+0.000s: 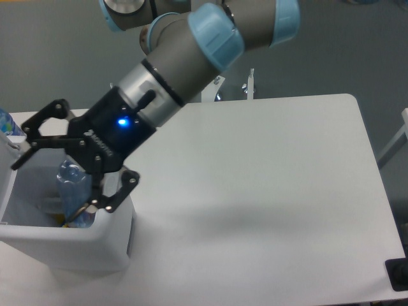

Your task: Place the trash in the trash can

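Observation:
The trash can is a white bin at the table's front left corner. Inside it lies the trash, a crushed clear plastic bottle with a bluish tint, tilted upright against the bin's right wall. My gripper hangs over the bin's opening with its black fingers spread wide; it is open, and the fingers do not press on the bottle. A small dark and yellow scrap shows at the bin's bottom. The arm slants up to the right from the bin.
The white table stretches to the right of the bin. Metal brackets stand at its far edge. A black block sits at the front right corner. A blue-topped object peeks in at the left edge.

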Robot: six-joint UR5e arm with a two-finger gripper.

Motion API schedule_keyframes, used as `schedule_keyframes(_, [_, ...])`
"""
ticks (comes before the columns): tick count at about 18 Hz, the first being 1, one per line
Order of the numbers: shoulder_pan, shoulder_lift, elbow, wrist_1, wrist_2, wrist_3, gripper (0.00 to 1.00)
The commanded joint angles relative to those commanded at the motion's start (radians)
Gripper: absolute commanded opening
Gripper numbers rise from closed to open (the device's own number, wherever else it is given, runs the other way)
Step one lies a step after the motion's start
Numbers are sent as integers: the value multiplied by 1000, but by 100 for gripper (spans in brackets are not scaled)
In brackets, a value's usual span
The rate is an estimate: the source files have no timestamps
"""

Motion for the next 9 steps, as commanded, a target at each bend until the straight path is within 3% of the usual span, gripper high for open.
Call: schedule_keyframes(9, [184, -113, 38, -3, 2, 46, 100])
